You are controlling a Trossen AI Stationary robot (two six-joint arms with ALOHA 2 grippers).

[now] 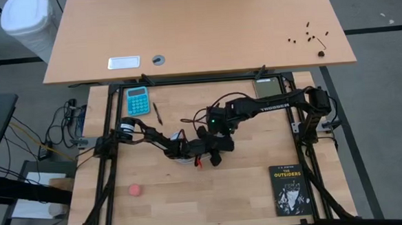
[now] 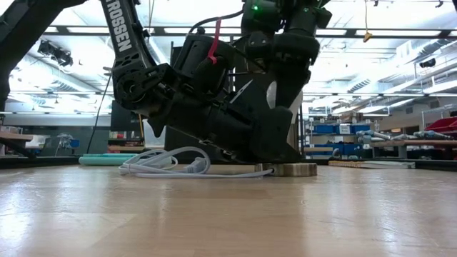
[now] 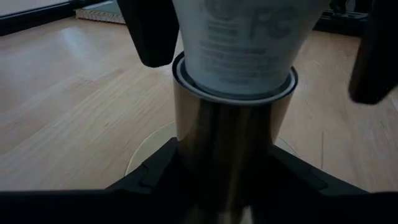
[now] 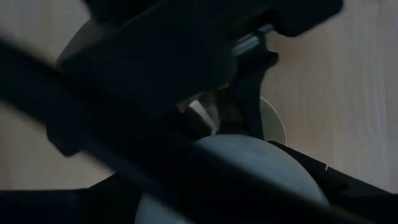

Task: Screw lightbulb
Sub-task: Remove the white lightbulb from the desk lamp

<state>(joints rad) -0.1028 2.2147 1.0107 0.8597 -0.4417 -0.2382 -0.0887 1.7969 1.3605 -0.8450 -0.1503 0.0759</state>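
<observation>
Where both arms crowd — left tool (image 3: 224, 155) clamping socket (image 3: 233, 137), right tool (image 4: 249, 180) gripping lightbulb (image 3: 239, 43).

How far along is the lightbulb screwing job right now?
Done: the lightbulb already sits in the metal socket. In hand: the left gripper grips the socket while the right gripper is over the bulb. Left: whether it's fully tightened can't be told; neither has let go.

The lightbulb (image 3: 239, 46) is white and frosted, with faint grey print on its neck. It stands upright near the middle of the table, narrow end down in my shiny metal socket (image 3: 224, 134).
</observation>
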